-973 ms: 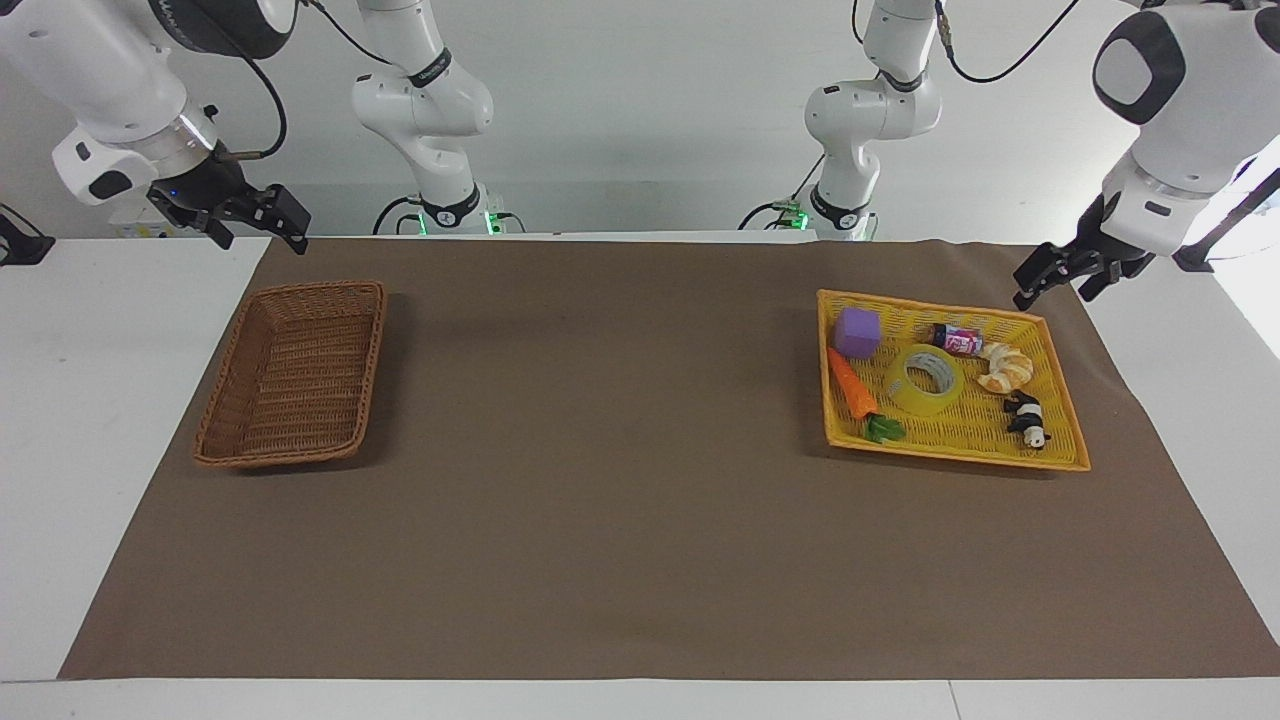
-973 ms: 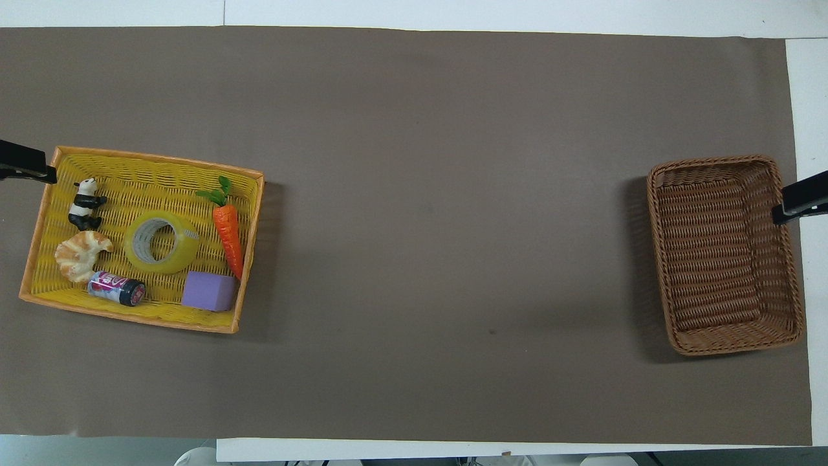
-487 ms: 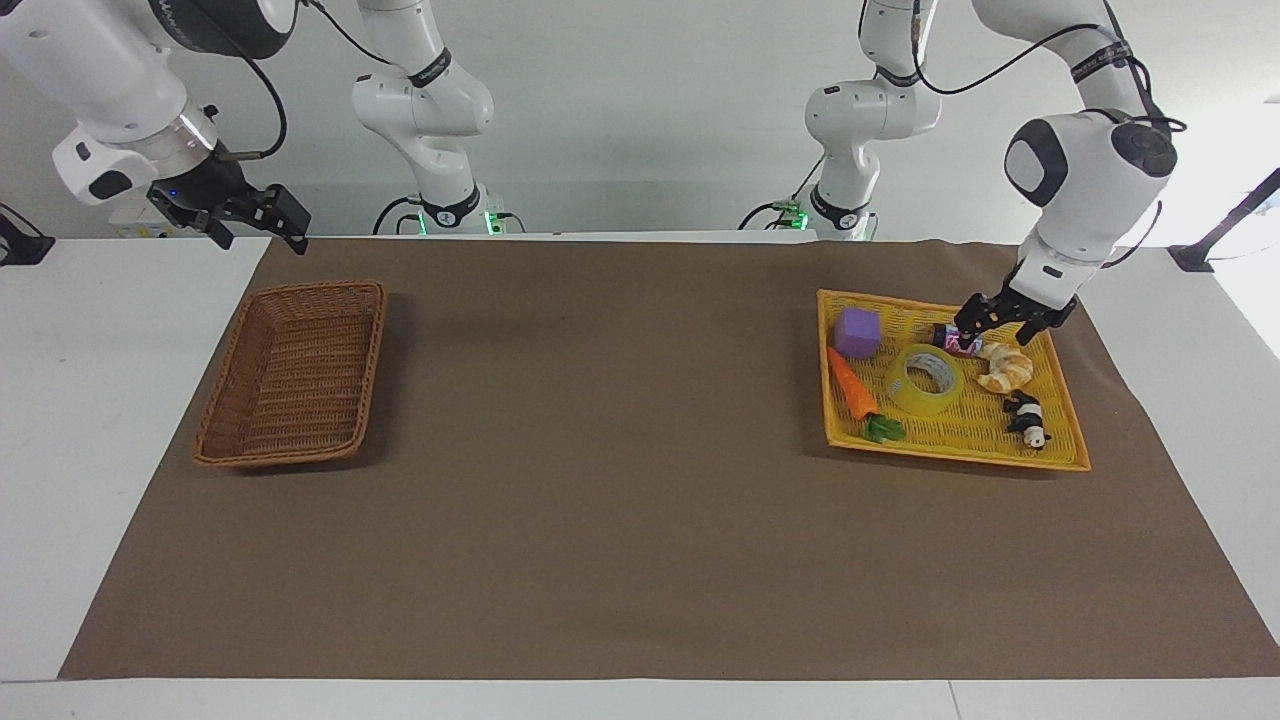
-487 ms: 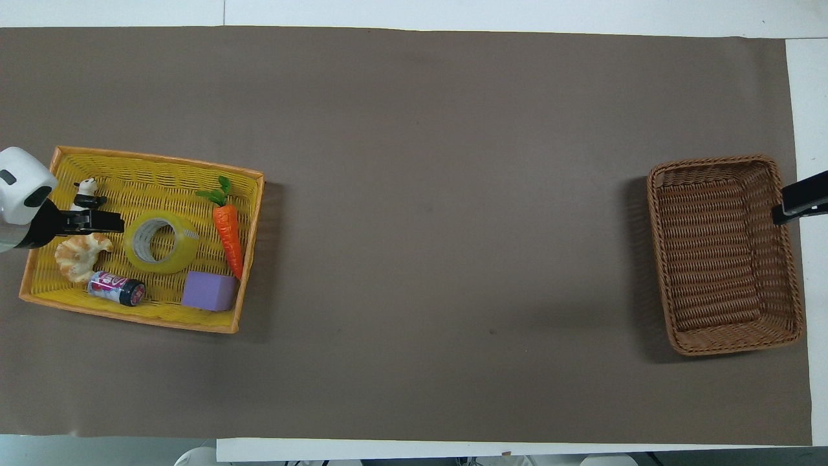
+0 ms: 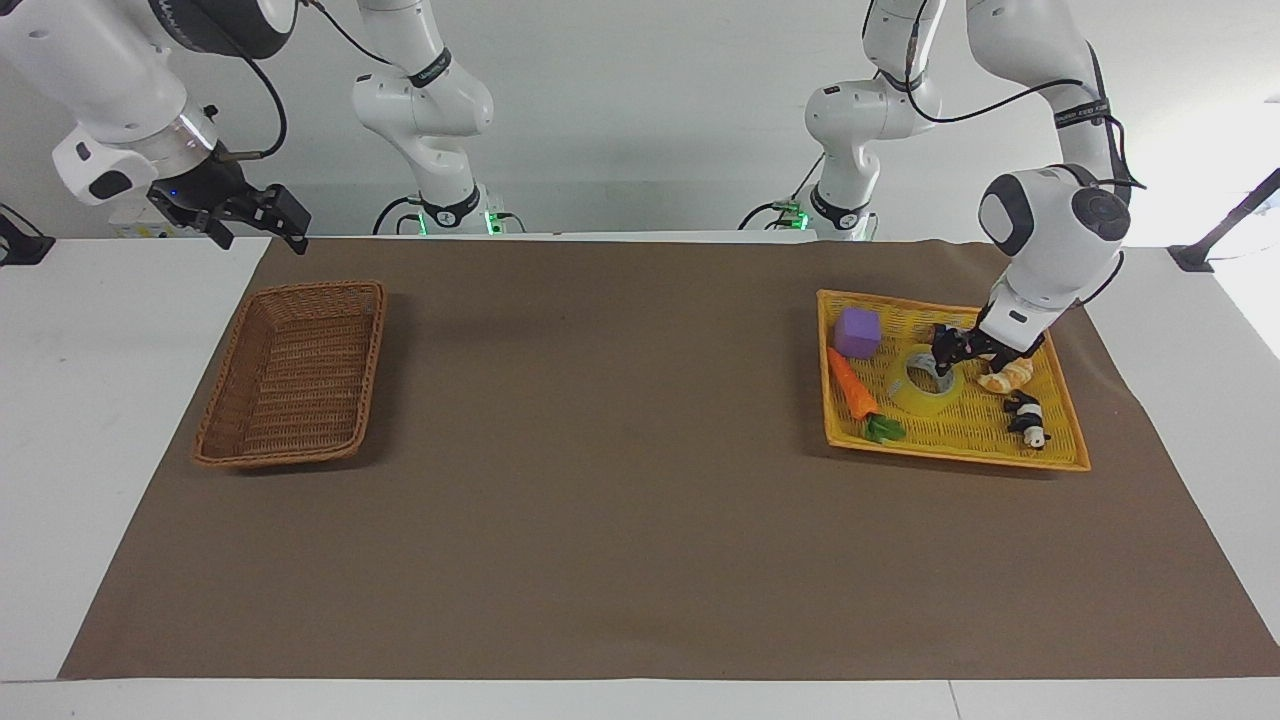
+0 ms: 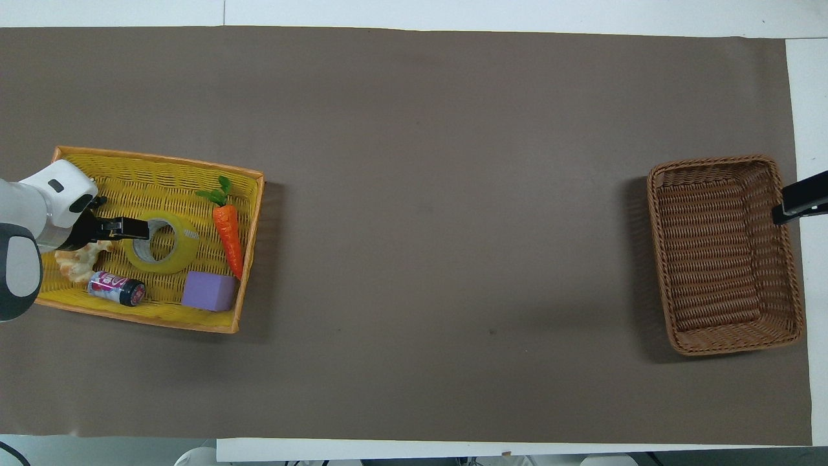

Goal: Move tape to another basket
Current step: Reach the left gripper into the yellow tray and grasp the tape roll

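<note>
Yellow tray (image 5: 1062, 446), tape (image 5: 922, 392) under left gripper (image 5: 946, 358)

A shallow bright yellow woven tray (image 5: 950, 440) (image 6: 149, 169) sits on a brown paper mat (image 5: 620, 500) (image 6: 440, 194) toward the left arm's end of the table. In it lie a purple foam cube (image 5: 857, 332) (image 6: 208, 290), an orange toy carrot with green leaves (image 5: 855, 388) (image 6: 227, 228), a small black-and-white panda figure (image 5: 1027, 417), a golden croissant (image 5: 1010, 376) (image 6: 76, 269) and a small pink-labelled can on its side (image 6: 116, 288).
</note>
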